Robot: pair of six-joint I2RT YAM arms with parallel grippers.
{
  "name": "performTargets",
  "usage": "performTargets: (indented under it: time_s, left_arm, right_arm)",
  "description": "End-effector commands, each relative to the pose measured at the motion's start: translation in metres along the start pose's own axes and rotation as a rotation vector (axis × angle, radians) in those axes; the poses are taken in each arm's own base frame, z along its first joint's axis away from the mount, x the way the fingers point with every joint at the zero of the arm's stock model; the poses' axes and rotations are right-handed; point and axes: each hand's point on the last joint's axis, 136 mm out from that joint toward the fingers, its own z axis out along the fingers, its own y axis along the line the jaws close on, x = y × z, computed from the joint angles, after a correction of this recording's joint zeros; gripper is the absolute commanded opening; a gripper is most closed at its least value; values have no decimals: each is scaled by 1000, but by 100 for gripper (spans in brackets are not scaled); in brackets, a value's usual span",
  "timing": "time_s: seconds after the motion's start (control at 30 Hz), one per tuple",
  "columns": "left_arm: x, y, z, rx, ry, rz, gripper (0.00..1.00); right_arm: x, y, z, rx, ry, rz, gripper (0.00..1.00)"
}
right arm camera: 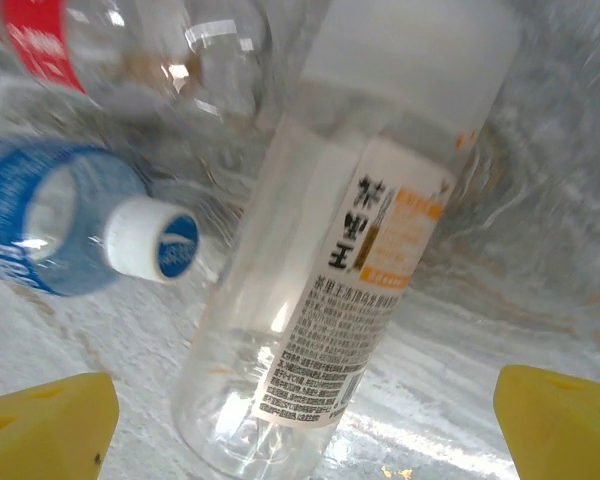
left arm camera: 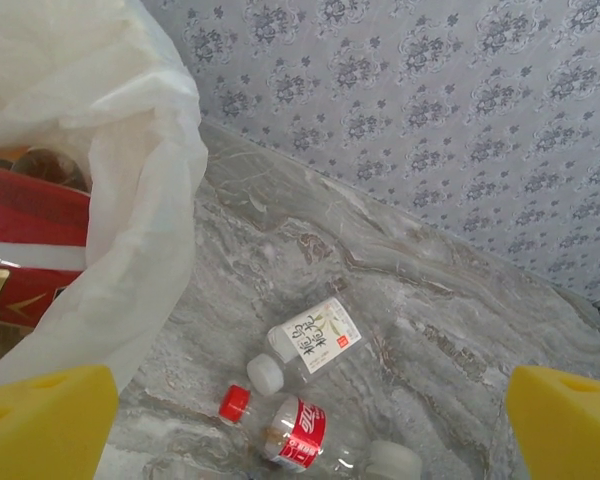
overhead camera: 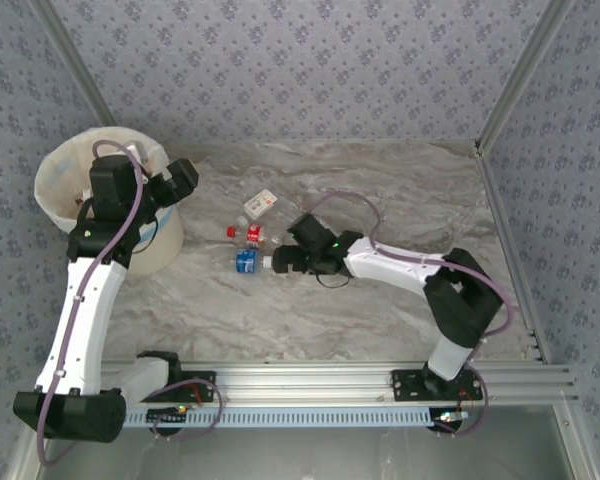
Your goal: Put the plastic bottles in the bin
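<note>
Inside, the bin [overhead camera: 55, 170] holds a red-labelled bottle [left arm camera: 30, 215]; the left pincer [overhead camera: 183, 180] hangs spread beside its rim. The right pincer [overhead camera: 278, 262], spread, straddles a white-capped bottle [right arm camera: 320, 300] lying on the desk [overhead camera: 380, 190].

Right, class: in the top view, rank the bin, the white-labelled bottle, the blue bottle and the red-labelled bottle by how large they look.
1. bin, by far the largest.
2. white-labelled bottle.
3. blue bottle and red-labelled bottle: their clear parts barely show, so they look too alike to rank.
</note>
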Motion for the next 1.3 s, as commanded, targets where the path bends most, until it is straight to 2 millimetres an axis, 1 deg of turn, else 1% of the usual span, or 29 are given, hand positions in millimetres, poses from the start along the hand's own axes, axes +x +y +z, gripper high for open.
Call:
performTargets:
  time_s: [0.0, 0.23, 0.37, 0.47, 0.53, 0.6, 0.63, 0.8, 0.83, 0.9, 0.97, 1.1, 1.27]
  left_arm:
    - [-6, -7, -8, 33, -30, 1, 99]
    - [-2, -4, -5, 23, -16, 7, 100]
    - [-1, -4, -3, 23, -15, 5, 99]
    - [0, -5, -1, 26, -9, 3, 100]
    - [0, -5, -1, 28, -8, 3, 100]
    - [1, -6, 0, 33, -1, 1, 99]
    - [1, -6, 0, 36, 1, 1, 99]
    - [6, -13, 3, 75, 36, -1, 100]
    - [8, -15, 4, 87, 47, -1, 99]
    - [12, -21, 6, 118, 73, -8, 100]
    - [16, -26, 10, 149, 97, -16, 99]
    - [26, -42, 17, 223, 155, -27, 99]
    - [37, -65, 20, 305, 205, -8, 100]
  right_arm:
    - [1, -12, 3, 134, 7, 11, 99]
    - [17, -19, 28, 191, 71, -34, 97]
    - [22, -29, 39, 244, 78, -58, 94]
    - [22, -39, 42, 292, 62, -73, 89]
    - [21, -41, 45, 288, 56, -107, 82]
    - [19, -37, 46, 265, 54, -160, 75]
    - [18, -36, 46, 262, 52, -175, 73]
    - [13, -36, 35, 248, 23, -227, 60]
    - [10, -34, 31, 243, 5, -226, 59]
    - [13, -43, 24, 257, -13, -228, 57]
    - [9, -43, 16, 245, -57, -233, 54]
    - [1, -38, 0, 197, -154, -245, 47]
    - [-11, -25, -24, 95, -271, -257, 39]
